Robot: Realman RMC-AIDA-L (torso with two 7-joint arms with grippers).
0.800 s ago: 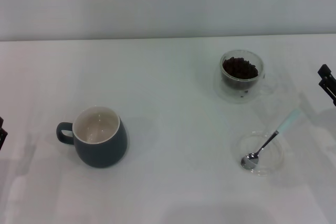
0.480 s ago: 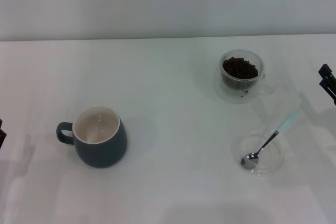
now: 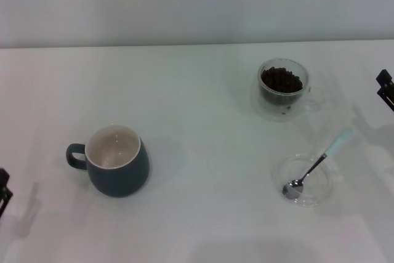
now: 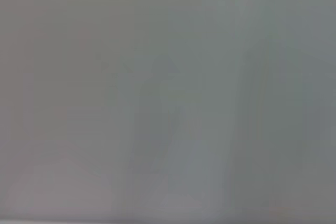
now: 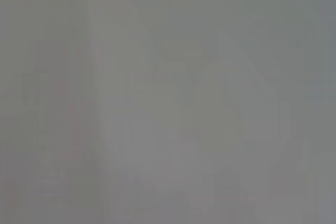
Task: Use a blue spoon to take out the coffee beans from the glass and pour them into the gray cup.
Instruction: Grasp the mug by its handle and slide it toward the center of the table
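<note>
Blue spoon lies untouched, nearest the right end effector.

It rests in a clear saucer on the tabletop, bowl toward the robot, pale handle angling away and rightward, toward the right end effector at the right edge. Whether either end effector is spread, I cannot tell. The left end effector sits to the left of the gray cup; the glass of coffee beans stands beyond the spoon.

A bare test setup or lab bench is suggested rather than a lived-in kitchen: a plain white surface is backed by a blank pale wall, and only a few coffee props are laid out, widely spaced.
</note>
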